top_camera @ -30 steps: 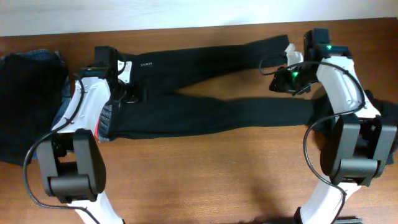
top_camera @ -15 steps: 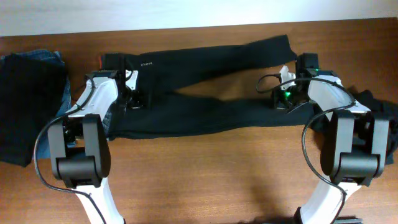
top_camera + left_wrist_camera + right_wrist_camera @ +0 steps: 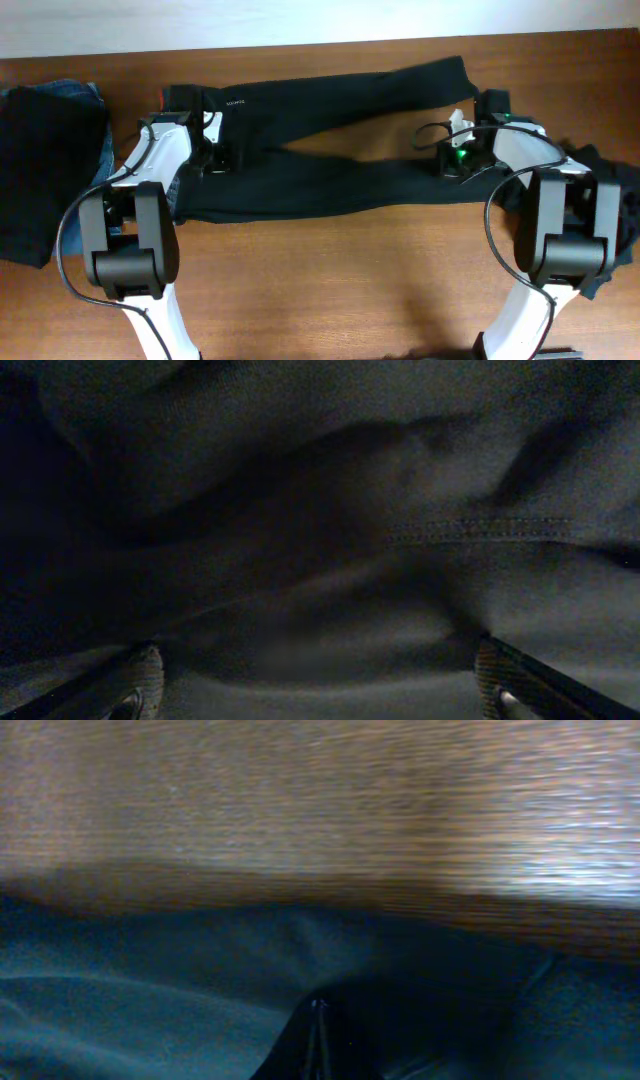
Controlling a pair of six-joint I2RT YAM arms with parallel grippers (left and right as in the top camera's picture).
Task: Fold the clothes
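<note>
Long black trousers [image 3: 320, 190] lie across the table, waist to the left and both legs running right. My left gripper [image 3: 215, 160] is pressed down on the cloth near the waist. In the left wrist view it [image 3: 318, 680] is open, its two fingertips [image 3: 140, 675] wide apart on wrinkled black fabric [image 3: 320, 510]. My right gripper [image 3: 452, 160] is at the near leg, close to its hem. In the right wrist view it [image 3: 318, 1015] is shut, with a fold of the dark leg [image 3: 150, 1000] bunched around its tip.
A pile of dark clothes with blue denim [image 3: 45, 170] lies at the left edge. Another dark garment [image 3: 612, 195] lies behind the right arm. Bare wooden table [image 3: 350, 290] runs along the front, and the right wrist view shows wood [image 3: 300, 800] just beyond the leg.
My right gripper came down from just above the near leg onto it and closed. The left arm shifted slightly over the waist and stayed open.
</note>
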